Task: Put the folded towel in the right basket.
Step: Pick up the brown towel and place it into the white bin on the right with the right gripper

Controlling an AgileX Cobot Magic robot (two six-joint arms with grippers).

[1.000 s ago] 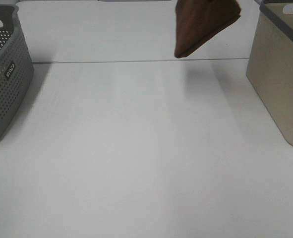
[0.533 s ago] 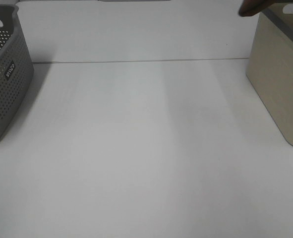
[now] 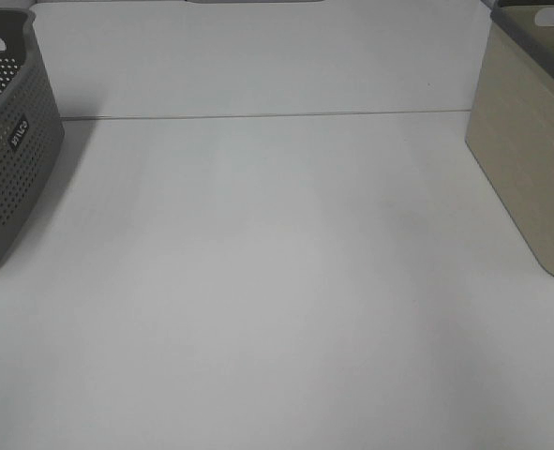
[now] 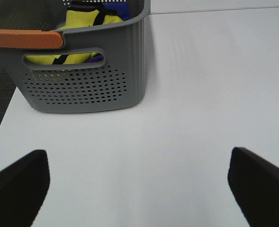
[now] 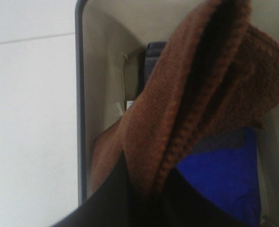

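The folded brown towel [image 5: 196, 94] hangs from my right gripper [image 5: 144, 203], which is shut on it, directly above the inside of the beige right basket [image 5: 79, 94]. The towel's lower end dips below the basket's rim. In the exterior high view the beige basket [image 3: 530, 159] stands at the right edge; a small bit of the towel shows inside it, and both grippers are out of that view. My left gripper [image 4: 139, 189] is open and empty above the table, near the grey perforated basket [image 4: 82, 85].
The right basket holds a blue cloth [image 5: 224, 175] and a dark item [image 5: 153, 52]. The grey left basket [image 3: 9, 141] holds yellow and blue clothes [image 4: 82, 19]. The white table [image 3: 277, 281] lies between the two baskets.
The brown towel has moved right and up, almost out of the exterior high view, and now hangs over the right basket. The left arm has not visibly moved.
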